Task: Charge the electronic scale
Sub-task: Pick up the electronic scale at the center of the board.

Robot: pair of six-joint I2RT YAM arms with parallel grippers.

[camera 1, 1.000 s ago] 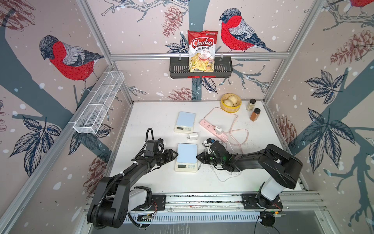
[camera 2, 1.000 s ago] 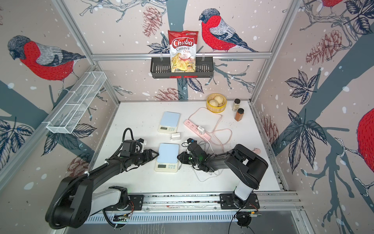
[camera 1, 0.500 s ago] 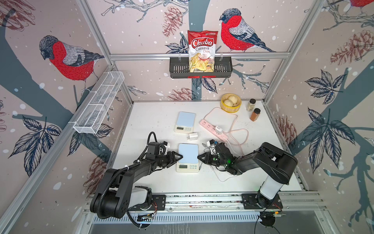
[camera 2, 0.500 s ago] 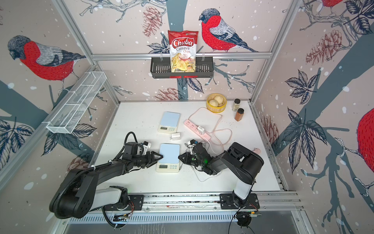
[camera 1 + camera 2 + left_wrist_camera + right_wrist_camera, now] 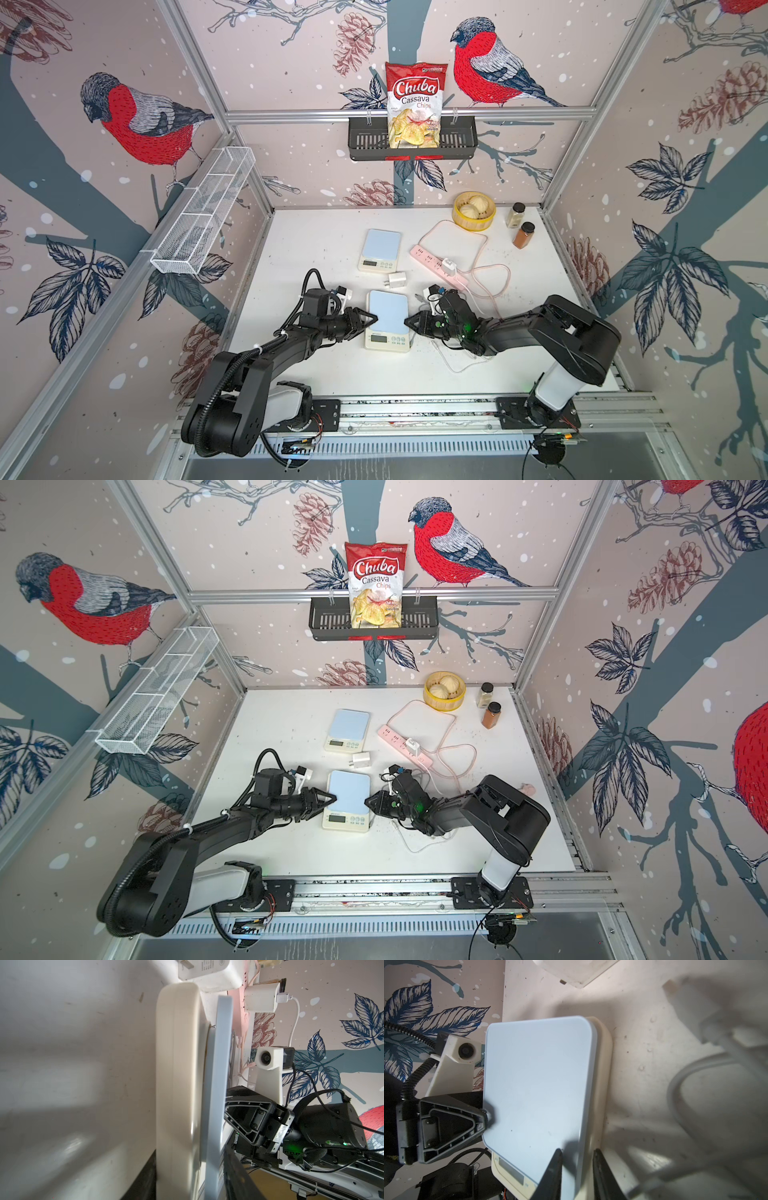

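my left gripper (image 5: 374,318) and right gripper (image 5: 408,322) straddle the near scale (image 5: 388,313) at its edges; clamped or not, i cannot tell. the white cable (image 5: 453,370) seems unplugged at one end.

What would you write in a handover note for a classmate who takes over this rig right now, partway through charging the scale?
Left tool: jaws straddle the left edge of the near scale; a firm grip cannot be confirmed.
Right tool: jaws straddle its right edge; grip equally unclear.
Things: the near scale sits between both arms. The charger is in the pink power strip. A white cable lies with one end loose on the table by the right arm.
Done: charger plugged in.
Left: probably pick up the cable's free end and plug it into the scale; no cable is seen in the scale.
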